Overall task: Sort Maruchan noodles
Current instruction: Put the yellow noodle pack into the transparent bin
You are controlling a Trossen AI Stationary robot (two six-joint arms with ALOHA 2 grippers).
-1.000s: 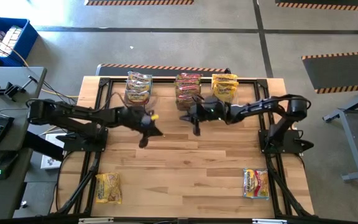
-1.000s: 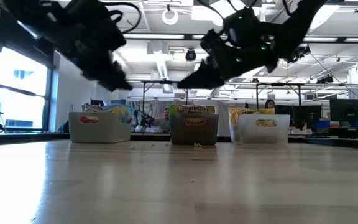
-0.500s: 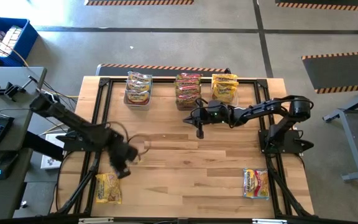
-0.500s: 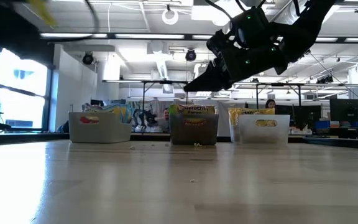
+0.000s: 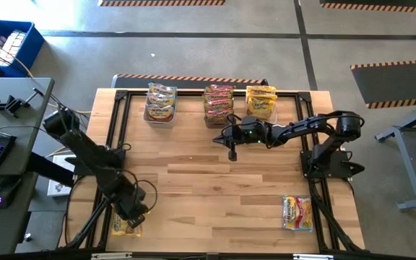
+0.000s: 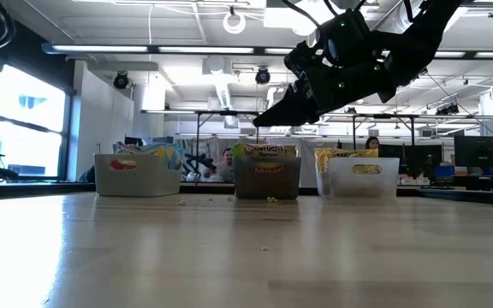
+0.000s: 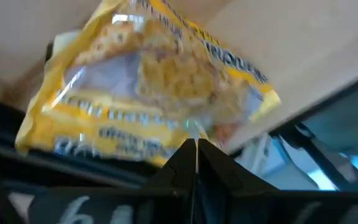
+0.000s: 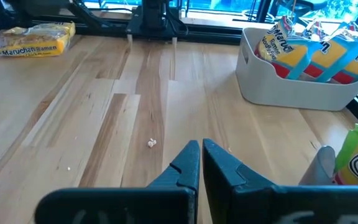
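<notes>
The left gripper (image 5: 132, 214), fingers pressed together and empty, hovers over a yellow packet (image 7: 148, 99) at the table's (image 5: 215, 188) near left corner. The right gripper (image 5: 231, 153), also closed and empty, hangs before the tubs (image 5: 220, 115). In its wrist view, that packet (image 8: 31, 40) reads "Maruchan Ramen". Another packet (image 5: 296, 212) lies near right.
</notes>
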